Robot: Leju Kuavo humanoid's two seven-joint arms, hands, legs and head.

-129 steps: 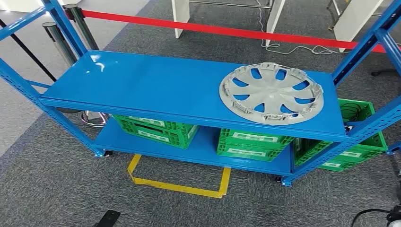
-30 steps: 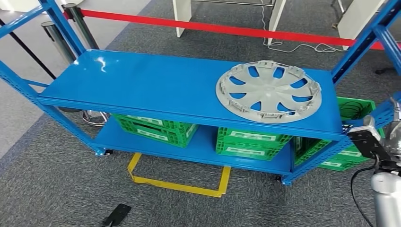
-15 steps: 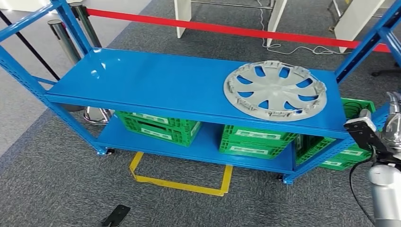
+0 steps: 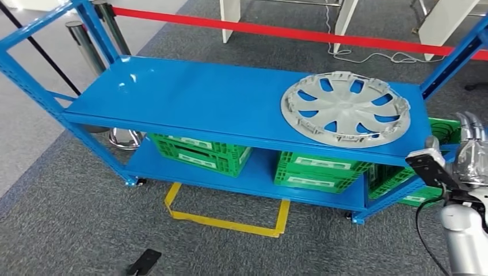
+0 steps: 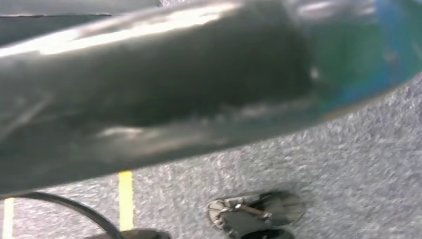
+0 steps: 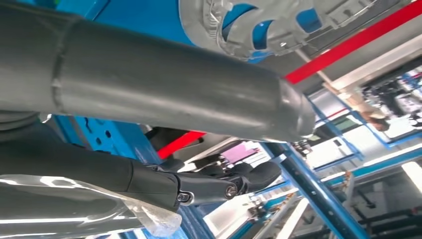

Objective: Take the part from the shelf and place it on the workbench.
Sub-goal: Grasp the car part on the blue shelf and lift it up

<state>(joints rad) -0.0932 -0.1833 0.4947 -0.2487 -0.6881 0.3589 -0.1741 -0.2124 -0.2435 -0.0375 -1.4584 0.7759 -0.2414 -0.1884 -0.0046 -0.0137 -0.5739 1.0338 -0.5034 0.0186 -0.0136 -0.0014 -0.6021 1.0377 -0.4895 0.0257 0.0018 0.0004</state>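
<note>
Grey carpet [image 4: 69, 218] is covering the floor on which a blue metal two-tier shelf [image 4: 190, 98] is standing, and everything else is lying in relation to that shelf. A round grey plastic wheel cover with curved spoke openings [image 4: 346, 108], the part to be taken, is lying flat on the shelf's top board toward its right end, close to the front edge; in the right wrist view its clipped rim [image 6: 259, 25] is showing close beyond the thumb. Green slotted plastic crates [image 4: 198, 151] are sitting side by side on the shelf's lower board, one more of them poking out past the right upright. A red barrier tape [image 4: 276, 30] is stretching behind the shelf, with chrome posts [image 4: 77, 37] standing at its rear left corner. Yellow floor tape [image 4: 224, 221] is marking an open rectangle on the carpet just in front of the shelf. The robot's right hand [image 4: 471, 150] is hovering just beside the shelf's right front corner, apart from the wheel cover, fingers pointing up, slightly spread and holding nothing. The left wrist view is blurred, so the left hand's state cannot be told.
</note>
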